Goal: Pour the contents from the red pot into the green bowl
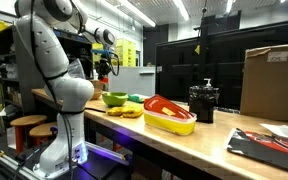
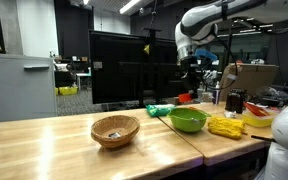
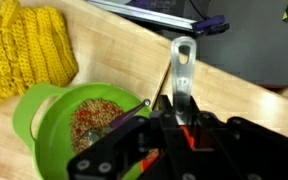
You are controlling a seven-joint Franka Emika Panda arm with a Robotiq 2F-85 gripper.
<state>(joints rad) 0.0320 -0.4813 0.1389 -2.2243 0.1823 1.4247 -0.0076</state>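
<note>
Wrist view: gripper (image 3: pixel 184 118) tight on red pot (image 3: pixel 183 65), over green bowl (image 3: pixel 26 110) (brown grains inside).

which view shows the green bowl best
The wrist view: it looks down into the green bowl, showing brownish grains inside. In both exterior views the green bowl is seen side-on, small and distant, its contents hidden.

Light wooden tabletop (image 1: pixel 184 148) carries an oval red-and-yellow plastic basin (image 1: pixel 169 114), black lidded jar (image 1: pixel 204 104) just beside it, brown cardboard box (image 1: pixel 272 78) behind, glossy magazine (image 1: pixel 269 143) near the edge; yellow crocheted cloth (image 3: pixel 24 50) lies bunched up on the wood; round woven wicker basket (image 2: pixel 115 130) well apart from the rest
</note>
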